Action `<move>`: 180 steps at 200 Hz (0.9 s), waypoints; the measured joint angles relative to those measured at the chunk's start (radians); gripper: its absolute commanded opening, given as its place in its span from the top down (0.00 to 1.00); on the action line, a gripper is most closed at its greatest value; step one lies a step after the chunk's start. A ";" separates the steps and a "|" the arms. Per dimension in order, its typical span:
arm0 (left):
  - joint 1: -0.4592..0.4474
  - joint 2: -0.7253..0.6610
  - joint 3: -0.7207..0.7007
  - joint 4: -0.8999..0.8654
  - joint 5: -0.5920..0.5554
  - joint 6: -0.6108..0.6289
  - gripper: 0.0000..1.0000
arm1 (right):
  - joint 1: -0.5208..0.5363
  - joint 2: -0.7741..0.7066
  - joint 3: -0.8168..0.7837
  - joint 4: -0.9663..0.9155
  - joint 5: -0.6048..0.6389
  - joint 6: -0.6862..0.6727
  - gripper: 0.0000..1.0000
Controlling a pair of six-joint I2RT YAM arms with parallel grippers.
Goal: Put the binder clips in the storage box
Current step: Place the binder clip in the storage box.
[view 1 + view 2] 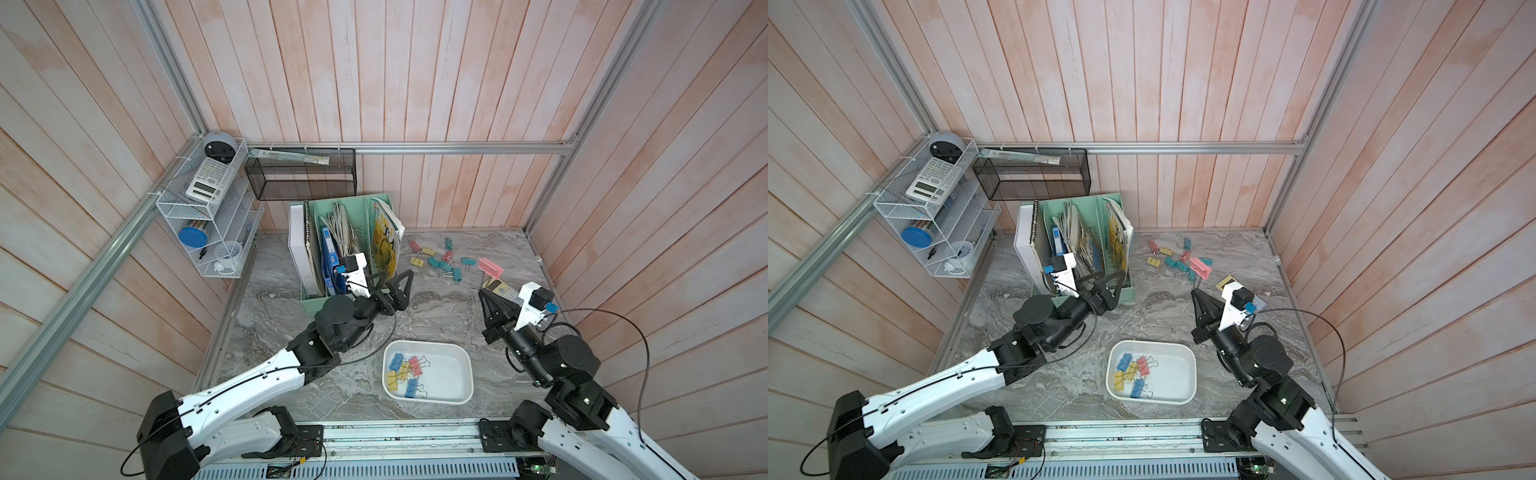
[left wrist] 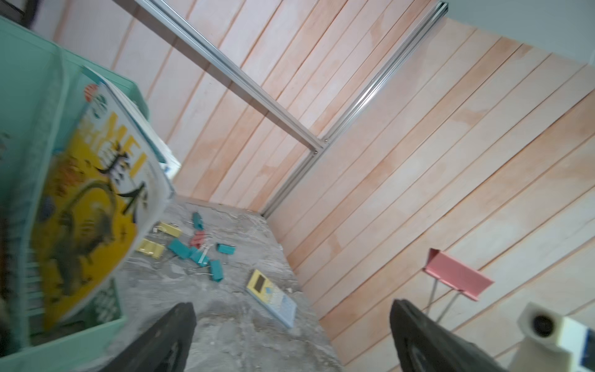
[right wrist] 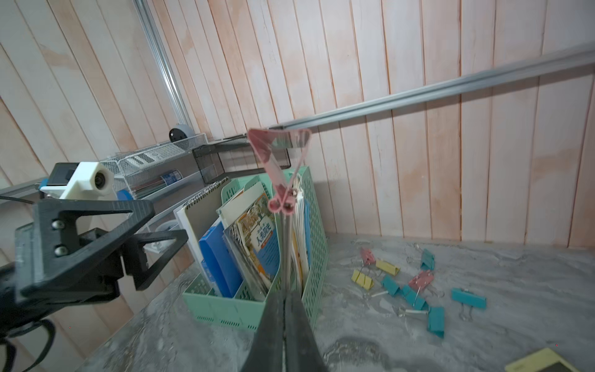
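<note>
A large pink binder clip (image 1: 490, 268) (image 3: 278, 145) hangs in the air above the table's right side. My right gripper (image 1: 482, 291) (image 3: 285, 290) is shut on its silver wire handles. Several loose binder clips (image 1: 440, 259) (image 3: 415, 290) in teal, yellow and pink lie at the back of the table. The white storage box (image 1: 428, 343) (image 1: 1152, 343) stands near the front edge with several clips (image 1: 405, 372) in its left half. My left gripper (image 1: 392, 276) (image 2: 291, 309) is open and empty beside the file holder.
A mint-green file holder (image 1: 345, 245) full of books stands at the back left. A yellow-and-blue calculator (image 2: 272, 296) lies on the table under the right gripper. A black mesh basket (image 1: 301, 174) and a white wire shelf (image 1: 208, 216) hang on the walls.
</note>
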 measured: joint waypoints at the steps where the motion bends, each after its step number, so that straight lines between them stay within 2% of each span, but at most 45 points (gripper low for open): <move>1: 0.002 -0.003 -0.005 0.000 0.000 0.008 0.00 | 0.000 0.000 0.003 -0.009 -0.005 0.007 1.00; 28: 0.128 -0.012 -0.174 -0.025 -0.015 0.226 0.00 | 0.001 0.087 0.037 -0.325 -0.243 0.211 1.00; 50: 0.199 0.017 -0.264 -0.032 -0.022 0.299 0.00 | 0.005 0.251 0.036 -0.515 -0.407 0.288 1.00; 73: 0.223 0.026 -0.335 0.032 -0.016 0.330 0.00 | 0.009 0.379 0.060 -0.712 -0.478 0.294 1.00; 96: 0.223 0.025 -0.386 0.086 -0.020 0.343 0.00 | 0.010 0.439 0.119 -0.856 -0.505 0.280 1.00; 136: 0.223 0.021 -0.407 0.132 -0.041 0.344 0.00 | 0.010 0.552 0.144 -0.932 -0.512 0.247 1.00; 180: 0.223 0.019 -0.407 0.143 -0.037 0.338 0.00 | 0.011 0.679 0.109 -0.800 -0.545 0.242 1.00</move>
